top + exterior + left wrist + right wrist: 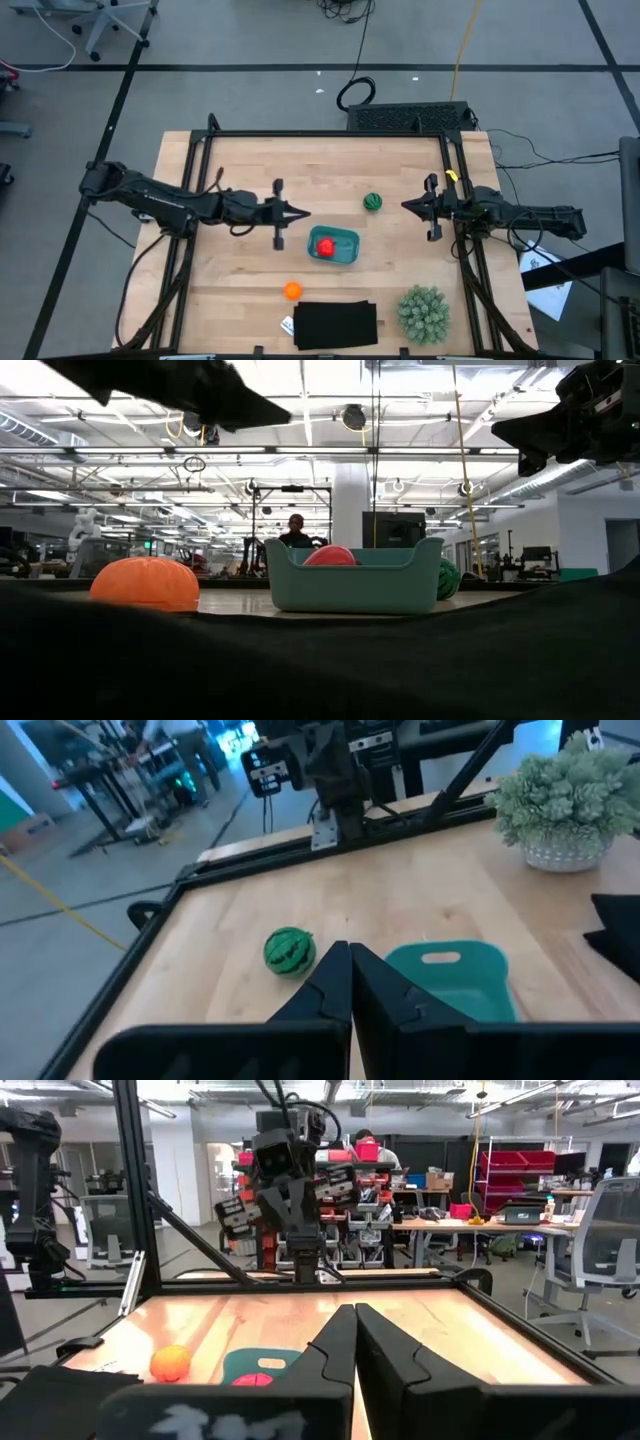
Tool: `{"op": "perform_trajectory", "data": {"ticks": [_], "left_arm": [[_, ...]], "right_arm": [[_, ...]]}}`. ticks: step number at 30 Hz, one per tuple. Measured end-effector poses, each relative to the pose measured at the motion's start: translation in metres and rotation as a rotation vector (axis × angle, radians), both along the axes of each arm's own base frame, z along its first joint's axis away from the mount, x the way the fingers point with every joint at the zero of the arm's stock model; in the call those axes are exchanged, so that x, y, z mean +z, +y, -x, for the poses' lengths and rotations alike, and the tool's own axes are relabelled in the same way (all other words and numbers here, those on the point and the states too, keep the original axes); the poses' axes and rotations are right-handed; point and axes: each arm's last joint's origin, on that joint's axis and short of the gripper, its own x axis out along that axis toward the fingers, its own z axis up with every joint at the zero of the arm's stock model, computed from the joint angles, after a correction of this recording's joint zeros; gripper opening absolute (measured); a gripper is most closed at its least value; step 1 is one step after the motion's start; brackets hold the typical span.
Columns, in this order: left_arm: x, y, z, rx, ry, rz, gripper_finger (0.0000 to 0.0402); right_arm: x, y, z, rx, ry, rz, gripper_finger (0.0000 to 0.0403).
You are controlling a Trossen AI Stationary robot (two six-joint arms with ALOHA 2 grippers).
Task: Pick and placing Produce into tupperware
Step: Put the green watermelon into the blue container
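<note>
Both jaws read as pressed together with nothing between them: on my left wrist feed the left gripper (349, 982) has its fingers meeting at a point, and the right gripper (354, 1342) looks the same on its own feed. From above, I see the left gripper (300, 213) hanging over the table just beside the tub's (347, 240) far-left corner, touching nothing, and the right gripper (408, 206) parked well apart near the right rail. The tub is teal, rectangular with rounded corners, sitting flat around the middle of the table (240, 275). The red piece (325, 247) lies inside it toward the left end; in the low view its top (330, 555) shows just above the tub's rim (355, 575). The green ball (372, 202), striped like a melon, sits on the wood near the tub's far right corner, not touching it. The orange ball (292, 290) rests on the wood on the tub's front left side, just beside a black mat (335, 325). A spiky plant (423, 312) stands at the front right.
</note>
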Motion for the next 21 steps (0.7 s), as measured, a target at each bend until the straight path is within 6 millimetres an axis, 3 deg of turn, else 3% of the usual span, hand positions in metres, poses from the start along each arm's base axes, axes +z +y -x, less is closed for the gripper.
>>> {"op": "perform_trajectory", "data": {"ticks": [10,16,21], "left_arm": [[0.033,0.012,0.063,0.021,-0.208,-0.055,0.0],[0.019,0.017,0.098,0.083,-0.289,-0.057,0.0],[0.001,0.022,0.11,0.122,-0.33,-0.006,0.0]], "right_arm": [[0.001,0.0,0.0,0.0,-0.007,0.0,0.0],[0.001,0.0,0.0,0.0,-0.007,0.0,0.0],[0.001,0.0,0.0,0.0,-0.007,0.0,0.0]]}}
